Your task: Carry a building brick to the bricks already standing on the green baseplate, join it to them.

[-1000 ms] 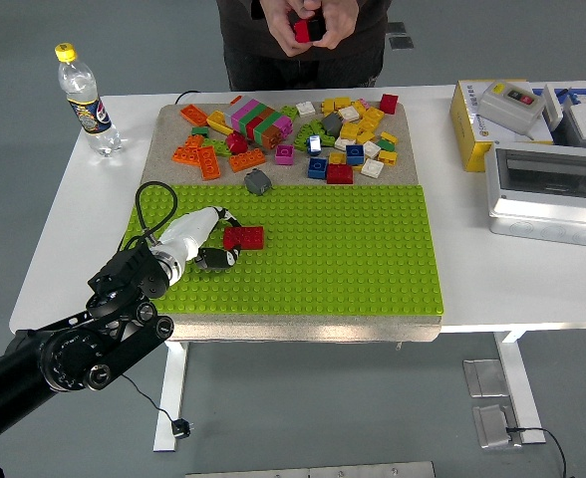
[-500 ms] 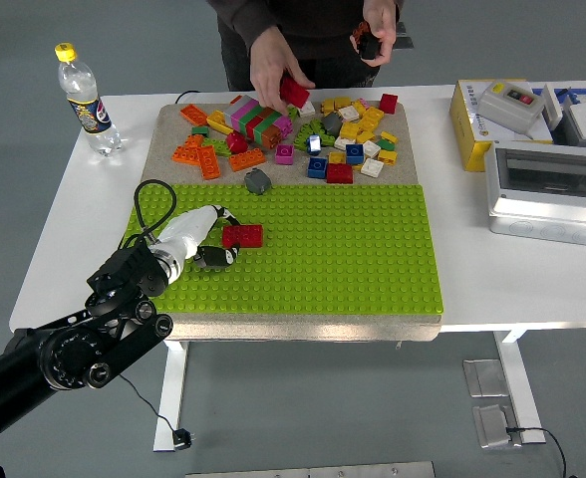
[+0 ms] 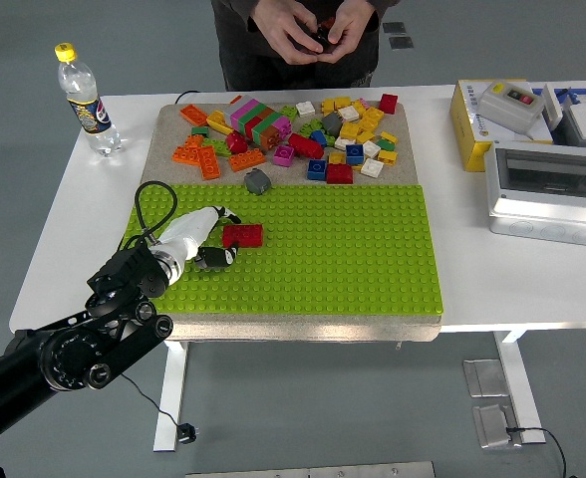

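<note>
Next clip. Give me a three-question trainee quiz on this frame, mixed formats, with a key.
1. True or false: the red brick lies on the green baseplate.
2. Multiple choice: where is the water bottle?
A. on the baseplate
B. at the table's far left corner
C. on the grey box
3. Short answer: which robot hand is beside the red brick, and where are the person's hands?

Key:
1. True.
2. B.
3. The left hand, just left of the brick; whether it touches it cannot be told. The person's hands are together above the table's far edge, beyond the loose brick pile.
</note>
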You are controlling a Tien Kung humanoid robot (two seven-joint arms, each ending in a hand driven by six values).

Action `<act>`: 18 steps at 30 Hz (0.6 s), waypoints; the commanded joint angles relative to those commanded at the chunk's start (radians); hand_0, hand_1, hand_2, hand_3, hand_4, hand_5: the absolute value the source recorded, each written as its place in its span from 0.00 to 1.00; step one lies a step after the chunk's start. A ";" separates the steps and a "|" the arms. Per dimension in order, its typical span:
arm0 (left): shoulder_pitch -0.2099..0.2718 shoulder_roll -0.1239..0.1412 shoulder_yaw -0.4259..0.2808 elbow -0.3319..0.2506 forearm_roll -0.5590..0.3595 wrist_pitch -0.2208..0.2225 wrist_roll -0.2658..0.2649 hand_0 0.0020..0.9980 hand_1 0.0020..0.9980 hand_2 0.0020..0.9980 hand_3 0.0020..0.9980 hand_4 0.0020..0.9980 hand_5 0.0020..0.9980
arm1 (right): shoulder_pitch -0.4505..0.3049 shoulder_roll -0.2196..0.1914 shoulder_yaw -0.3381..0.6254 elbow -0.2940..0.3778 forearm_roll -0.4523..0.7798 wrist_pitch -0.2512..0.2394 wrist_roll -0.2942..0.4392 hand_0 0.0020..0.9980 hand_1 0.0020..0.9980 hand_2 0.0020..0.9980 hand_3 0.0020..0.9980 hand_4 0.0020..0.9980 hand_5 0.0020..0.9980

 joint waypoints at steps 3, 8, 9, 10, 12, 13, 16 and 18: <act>0.001 0.000 -0.003 -0.001 0.002 0.000 -0.002 0.98 0.93 0.94 0.81 0.52 0.16 | 0.000 0.000 -0.002 0.000 0.002 0.000 0.000 0.69 0.67 0.69 0.67 0.41 0.79; 0.002 0.000 -0.004 -0.003 0.004 -0.004 -0.003 0.98 0.93 0.94 0.81 0.54 0.17 | 0.000 0.000 -0.005 -0.001 0.005 0.001 0.000 0.69 0.66 0.69 0.67 0.41 0.79; 0.003 0.000 -0.004 -0.004 0.004 -0.005 -0.003 0.98 0.93 0.94 0.81 0.54 0.17 | 0.000 0.000 -0.005 -0.001 0.005 0.001 0.000 0.69 0.66 0.69 0.67 0.41 0.79; 0.003 0.000 -0.005 -0.007 0.005 -0.007 -0.002 0.98 0.93 0.94 0.81 0.54 0.17 | 0.000 0.000 -0.006 -0.002 0.006 0.001 0.000 0.69 0.66 0.69 0.67 0.41 0.79; 0.004 0.001 -0.008 -0.013 0.009 -0.012 -0.001 0.98 0.93 0.94 0.80 0.55 0.18 | 0.000 -0.001 -0.007 -0.003 0.008 0.001 0.000 0.69 0.66 0.69 0.67 0.41 0.79; 0.005 0.002 -0.010 -0.016 0.010 -0.014 0.000 0.98 0.93 0.94 0.80 0.55 0.18 | 0.000 -0.001 -0.007 -0.003 0.009 0.001 0.000 0.69 0.66 0.69 0.67 0.41 0.79; 0.006 0.005 -0.017 -0.028 0.014 -0.021 0.003 0.98 0.93 0.94 0.80 0.55 0.18 | -0.001 -0.002 -0.008 -0.004 0.012 0.002 0.000 0.69 0.66 0.69 0.67 0.41 0.79; 0.007 0.007 -0.020 -0.034 0.016 -0.023 0.003 0.98 0.93 0.94 0.80 0.56 0.18 | -0.001 -0.002 -0.009 -0.005 0.013 0.002 0.000 0.69 0.66 0.69 0.67 0.41 0.79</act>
